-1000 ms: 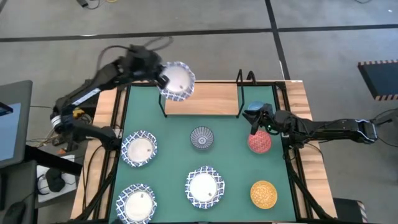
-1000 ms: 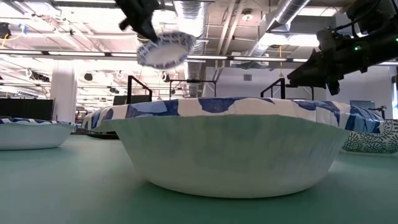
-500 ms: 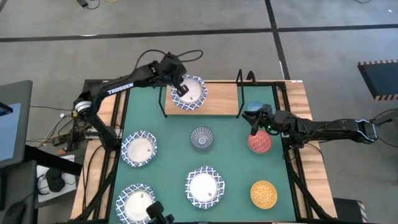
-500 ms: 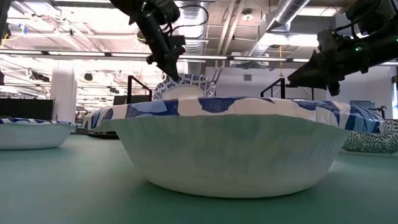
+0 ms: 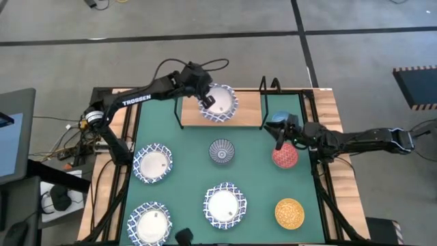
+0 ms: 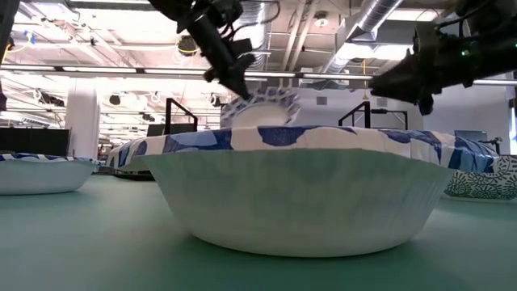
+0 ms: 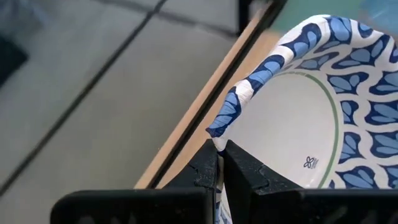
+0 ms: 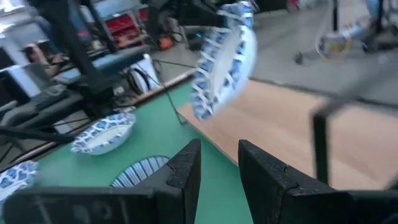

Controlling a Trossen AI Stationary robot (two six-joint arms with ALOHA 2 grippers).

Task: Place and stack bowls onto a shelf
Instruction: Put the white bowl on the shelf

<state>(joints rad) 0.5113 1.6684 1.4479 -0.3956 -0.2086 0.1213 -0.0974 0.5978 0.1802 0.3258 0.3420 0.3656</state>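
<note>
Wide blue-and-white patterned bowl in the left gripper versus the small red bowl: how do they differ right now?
The wide blue-and-white patterned bowl is larger, patterned and pinched at its rim by the left gripper over the light wooden shelf. The small red bowl is patterned too, sits on the green mat, and nothing grips it. Both are round.

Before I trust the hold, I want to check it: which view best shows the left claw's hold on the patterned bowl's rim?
The left wrist view: the left claw is shut on the patterned bowl at its rim. The high view shows the bowl over the shelf; the low view, partly hidden; the right wrist view, blurred.
</note>
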